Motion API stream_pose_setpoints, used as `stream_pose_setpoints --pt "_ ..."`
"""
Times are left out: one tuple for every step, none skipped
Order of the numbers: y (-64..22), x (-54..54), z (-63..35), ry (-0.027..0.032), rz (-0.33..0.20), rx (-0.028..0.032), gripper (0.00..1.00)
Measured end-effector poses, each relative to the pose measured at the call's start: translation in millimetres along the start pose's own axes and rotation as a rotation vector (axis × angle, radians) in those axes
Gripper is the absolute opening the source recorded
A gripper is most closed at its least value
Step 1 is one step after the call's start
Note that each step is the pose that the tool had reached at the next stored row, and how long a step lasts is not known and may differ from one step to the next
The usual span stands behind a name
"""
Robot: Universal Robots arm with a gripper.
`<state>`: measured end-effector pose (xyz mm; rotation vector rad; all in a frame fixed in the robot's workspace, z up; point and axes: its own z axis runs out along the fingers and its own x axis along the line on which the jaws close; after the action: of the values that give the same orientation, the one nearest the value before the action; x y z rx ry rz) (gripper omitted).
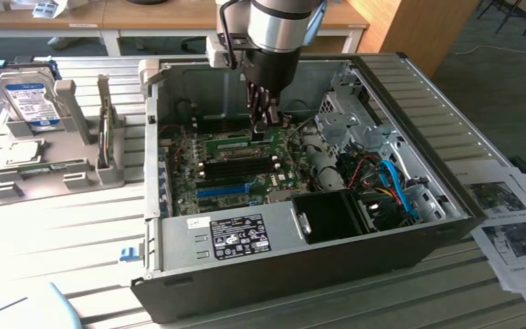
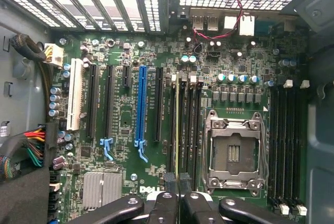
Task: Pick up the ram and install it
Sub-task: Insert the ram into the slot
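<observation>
The ram [image 2: 178, 125] appears edge-on as a thin green strip, lined up with the black memory slots beside the CPU socket [image 2: 233, 153]. My gripper [image 2: 178, 179] is shut on it, with the black fingers [image 2: 170, 181] pinching its near end. In the exterior view the gripper [image 1: 265, 125] reaches down into the open computer case [image 1: 290, 274]. There the ram [image 1: 235, 142] stands on edge over the motherboard, at the slots. I cannot tell whether it is seated in a slot.
A long blue slot [image 2: 141, 106] and black expansion slots lie beside the memory slots. A drive cage [image 1: 345, 113], cables [image 1: 396, 185] and a black shroud [image 1: 331, 216] crowd the case's right side. Hard drives [image 1: 25, 99] stand in a rack on the exterior view's left, and papers [image 1: 509, 212] lie on its right.
</observation>
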<state>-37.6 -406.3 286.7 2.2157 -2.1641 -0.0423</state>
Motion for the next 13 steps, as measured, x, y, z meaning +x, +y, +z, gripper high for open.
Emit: stream_pose_setpoints --pt "0.0 0.0 0.0 -0.0001 0.0 0.0 0.11" --pt "0.0 0.0 0.0 -0.0001 0.0 0.0 0.11" --pt "0.0 0.0 0.0 -0.0001 0.0 0.0 0.11" --pt "0.0 0.0 0.0 -0.0001 0.0 0.0 0.11" --pt "0.0 0.0 0.0 0.0 0.0 0.0 0.11" --pt "0.0 0.0 0.0 -0.0001 0.0 0.0 0.11" --pt "0.0 0.0 0.0 0.0001 0.0 -0.0001 0.11" --pt "0.0 0.0 0.3 0.0 0.0 0.0 0.11" --pt "0.0 0.0 0.7 -0.0001 0.0 0.0 0.11" --pt "0.0 0.0 1.1 -0.0002 0.0 0.0001 0.11" --pt "-0.1 0.0 1.4 -0.0001 0.0 0.0 0.11" --pt "-0.1 0.0 1.9 -0.0001 0.0 0.0 0.11" --pt "-0.1 0.0 2.5 -0.0001 0.0 0.0 0.11"
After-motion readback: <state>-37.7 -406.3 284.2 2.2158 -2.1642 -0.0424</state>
